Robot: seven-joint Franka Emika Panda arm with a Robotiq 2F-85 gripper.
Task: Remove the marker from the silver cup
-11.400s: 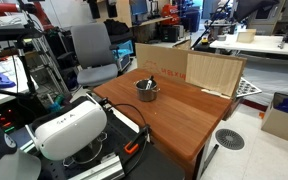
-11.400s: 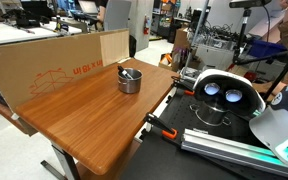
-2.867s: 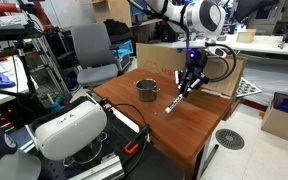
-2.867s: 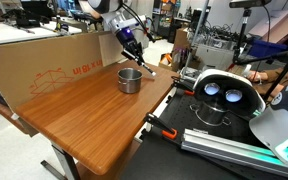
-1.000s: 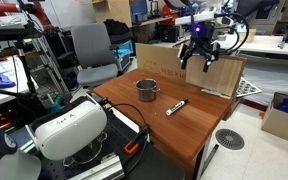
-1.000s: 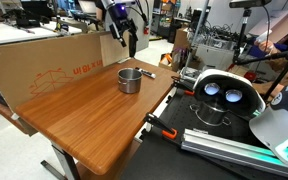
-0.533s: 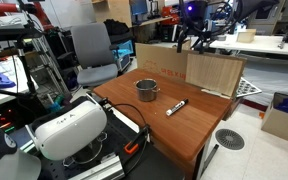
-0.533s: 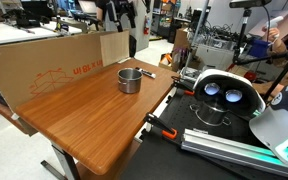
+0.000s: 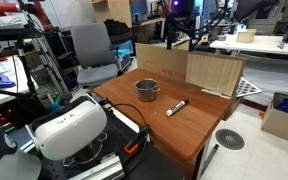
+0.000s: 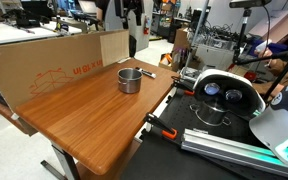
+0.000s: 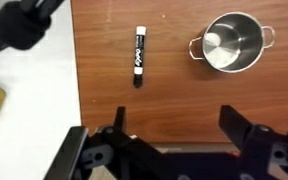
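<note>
Jaws gape empty over one marker (image 11: 139, 54) lying near one silver cup (image 11: 232, 42).

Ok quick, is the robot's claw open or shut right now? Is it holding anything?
Gripper: open, holding nothing. The marker lies outside the cup.

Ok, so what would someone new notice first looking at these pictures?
Probably the shiny silver cup standing empty on the wooden table, with the marker lying flat on the wood beside it, not touching it. In the wrist view the open pincer hangs high above both, holding nothing.
</note>
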